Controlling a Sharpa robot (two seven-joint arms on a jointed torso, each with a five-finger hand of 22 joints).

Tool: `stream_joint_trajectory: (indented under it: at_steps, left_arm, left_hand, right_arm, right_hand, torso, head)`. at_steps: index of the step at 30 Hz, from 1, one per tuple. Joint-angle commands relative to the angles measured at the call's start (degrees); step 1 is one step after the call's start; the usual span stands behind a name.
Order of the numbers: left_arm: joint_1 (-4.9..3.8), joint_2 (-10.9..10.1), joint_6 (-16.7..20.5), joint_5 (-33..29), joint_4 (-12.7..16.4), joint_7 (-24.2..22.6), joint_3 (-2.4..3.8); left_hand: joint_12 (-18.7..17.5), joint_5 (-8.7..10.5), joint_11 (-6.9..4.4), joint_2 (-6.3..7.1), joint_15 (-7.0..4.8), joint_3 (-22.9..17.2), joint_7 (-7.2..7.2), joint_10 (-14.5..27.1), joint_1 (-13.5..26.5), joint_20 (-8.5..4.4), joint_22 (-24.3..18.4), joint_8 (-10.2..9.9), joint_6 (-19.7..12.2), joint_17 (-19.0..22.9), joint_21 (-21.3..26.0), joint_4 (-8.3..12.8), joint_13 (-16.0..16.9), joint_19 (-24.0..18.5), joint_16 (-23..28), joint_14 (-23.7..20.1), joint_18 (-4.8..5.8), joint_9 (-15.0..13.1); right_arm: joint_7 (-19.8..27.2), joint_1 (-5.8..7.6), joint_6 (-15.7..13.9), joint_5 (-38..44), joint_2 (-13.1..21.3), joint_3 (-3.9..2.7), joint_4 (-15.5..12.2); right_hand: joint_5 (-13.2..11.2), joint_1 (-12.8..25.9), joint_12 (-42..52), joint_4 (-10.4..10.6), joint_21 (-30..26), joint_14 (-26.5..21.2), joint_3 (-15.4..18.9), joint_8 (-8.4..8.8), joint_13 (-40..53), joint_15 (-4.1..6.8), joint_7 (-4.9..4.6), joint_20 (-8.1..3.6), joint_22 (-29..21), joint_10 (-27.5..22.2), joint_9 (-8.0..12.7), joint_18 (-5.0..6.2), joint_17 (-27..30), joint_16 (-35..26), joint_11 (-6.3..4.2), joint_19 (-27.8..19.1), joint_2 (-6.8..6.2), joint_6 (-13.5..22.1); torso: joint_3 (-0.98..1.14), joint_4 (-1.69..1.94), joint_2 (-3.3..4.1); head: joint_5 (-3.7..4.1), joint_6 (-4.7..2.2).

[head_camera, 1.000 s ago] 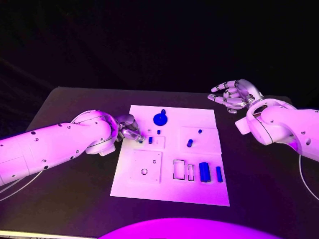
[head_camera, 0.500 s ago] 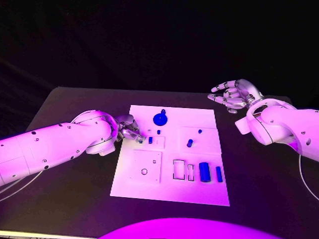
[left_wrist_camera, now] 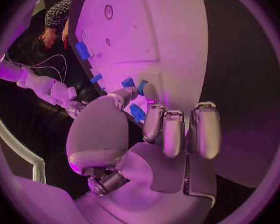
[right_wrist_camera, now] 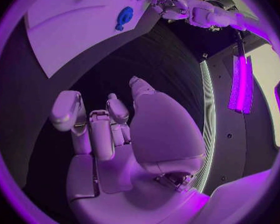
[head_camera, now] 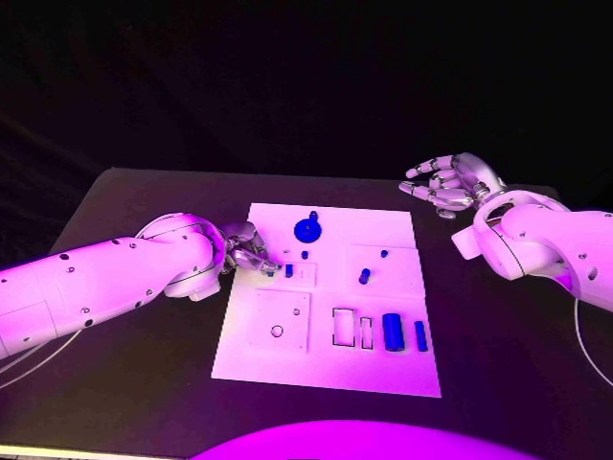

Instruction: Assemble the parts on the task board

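Head view has the left hand (head_camera: 247, 247) at the white board's (head_camera: 390, 364) 9 o'clock edge, fingertips pinching a small blue piece (head_camera: 269, 271). Right hand (head_camera: 449, 184) hangs off the board's 1 o'clock corner, fingers loosely curled, holding nothing.

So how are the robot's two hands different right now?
The left hand is down at the task board's left edge, fingertips at a small blue part; the right hand is off the board, beyond its far right corner. The left hand's fingers reach toward the part; the right hand's are curled and hold nothing. Both are silver hands on white arms.
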State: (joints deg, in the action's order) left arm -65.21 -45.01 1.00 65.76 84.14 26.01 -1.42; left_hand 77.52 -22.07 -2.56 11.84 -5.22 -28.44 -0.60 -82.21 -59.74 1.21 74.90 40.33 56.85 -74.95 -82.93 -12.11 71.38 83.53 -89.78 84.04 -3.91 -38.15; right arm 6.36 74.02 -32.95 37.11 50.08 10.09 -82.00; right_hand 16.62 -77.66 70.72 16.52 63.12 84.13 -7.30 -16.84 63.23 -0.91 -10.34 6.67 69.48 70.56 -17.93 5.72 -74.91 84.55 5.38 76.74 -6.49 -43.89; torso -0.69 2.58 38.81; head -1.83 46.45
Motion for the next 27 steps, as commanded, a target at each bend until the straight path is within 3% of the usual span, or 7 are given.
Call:
stream_joint_trajectory:
  at_steps: [1,3,4,8,23,27]
  left_arm:
    - [0.71,-0.04,-2.41,0.22,-0.25,2.17,-0.48]
    - [0.71,-0.06,-2.08,0.44,-0.26,2.32,-0.33]
    - [0.7,-0.08,-1.89,0.5,-0.25,2.42,-0.23]
    - [0.58,-0.13,-1.14,0.44,-0.23,2.75,0.18]
    - [0.12,-0.2,-0.06,-0.6,-0.04,2.91,0.93]
    - [0.04,-0.3,0.48,-0.84,0.18,2.76,1.62]
  left_hand:
    - [-0.51,0.79,-0.17,0.61,-0.32,1.1,-0.43,0.53,-0.28,-0.37,0.5,-0.43,-0.15,-15.05,0.34,-0.59,-0.41,0.1,-0.22,5.96,0.78,0.13]
    - [-0.97,1.62,-0.13,0.73,-0.33,1.75,-0.51,0.87,-0.51,-0.33,0.39,-0.47,-0.36,-15.05,0.41,-1.2,-1.03,0.06,-0.22,5.96,0.76,0.18]
    - [-1.64,3.01,0.01,1.08,-0.25,2.76,-0.68,1.4,-0.59,-0.33,0.25,-0.41,-0.73,-15.05,0.5,-2.13,-1.95,0.01,-0.22,5.96,0.72,0.16]
    - [-3.12,3.61,0.29,1.32,-0.11,4.45,-1.05,2.75,-1.11,-0.23,0.14,-0.01,-1.96,-14.45,0.6,-4.06,-4.15,-0.03,0.06,5.79,0.69,-0.13]
    - [-3.13,4.8,0.53,0.83,0.08,7.53,-1.29,3.3,0.49,-0.03,0.08,0.94,-3.0,-14.24,0.68,-4.71,-4.58,-0.05,0.16,5.74,0.66,-0.54]
    - [-3.21,4.83,0.53,0.72,0.08,7.59,-1.29,3.37,0.53,-0.03,0.05,0.96,-3.02,-14.15,0.69,-4.72,-4.71,-0.07,0.2,5.71,0.65,-0.54]
  right_arm:
    - [0.53,-0.03,0.06,0.41,-0.01,-0.01,-0.07]
    - [0.54,-0.03,0.06,0.41,-0.03,-0.01,-0.05]
    - [0.54,-0.03,0.06,0.41,-0.04,-0.01,-0.04]
    - [0.57,-0.03,0.07,0.41,-0.11,-0.01,0.01]
    - [0.62,-0.07,0.08,0.41,-0.25,-0.01,0.11]
    - [0.63,-0.09,0.08,0.41,-0.24,-0.01,0.13]
  right_hand:
    - [-0.21,0.37,0.08,-0.01,-0.35,2.78,-0.08,-0.15,-0.02,0.39,0.36,-0.24,0.01,0.17,0.06,0.36,-1.68,-0.28,-0.4,0.12,-0.05,0.08]
    - [-0.21,0.37,0.08,-0.01,-0.35,2.78,-0.08,-0.15,-0.02,0.39,0.36,-0.24,0.01,0.17,0.06,0.36,-1.68,-0.28,-0.4,0.12,-0.05,0.08]
    - [-0.21,0.37,0.08,-0.01,-0.35,2.78,-0.08,-0.15,-0.02,0.39,0.36,-0.24,0.01,0.17,0.06,0.36,-1.68,-0.28,-0.4,0.12,-0.05,0.08]
    - [-0.21,0.37,0.08,-0.01,-0.35,2.78,-0.08,-0.15,-0.02,0.39,0.36,-0.24,0.01,0.17,0.06,0.36,-1.68,-0.28,-0.4,0.12,-0.05,0.08]
    - [-0.2,0.37,0.08,0.0,-0.39,2.78,-0.13,-0.22,-0.05,0.4,0.36,-0.25,0.01,0.17,0.09,0.37,-1.67,-0.3,-0.41,0.13,-0.02,0.12]
    - [-0.2,0.37,0.08,0.0,-0.39,2.78,-0.13,-0.22,-0.05,0.4,0.36,-0.25,0.01,0.17,0.09,0.37,-1.67,-0.3,-0.41,0.13,-0.02,0.12]
  torso:
    - [-0.03,0.01,0.0]
    - [-0.03,0.0,0.0]
    - [-0.03,0.01,0.0]
    - [-0.03,0.01,-0.01]
    - [0.02,-0.03,0.0]
    - [0.04,0.0,-0.01]
  head:
    - [0.04,-0.05]
    - [0.04,-0.07]
    - [0.05,-0.07]
    - [0.04,-0.07]
    - [0.01,-0.28]
    - [0.02,-0.37]
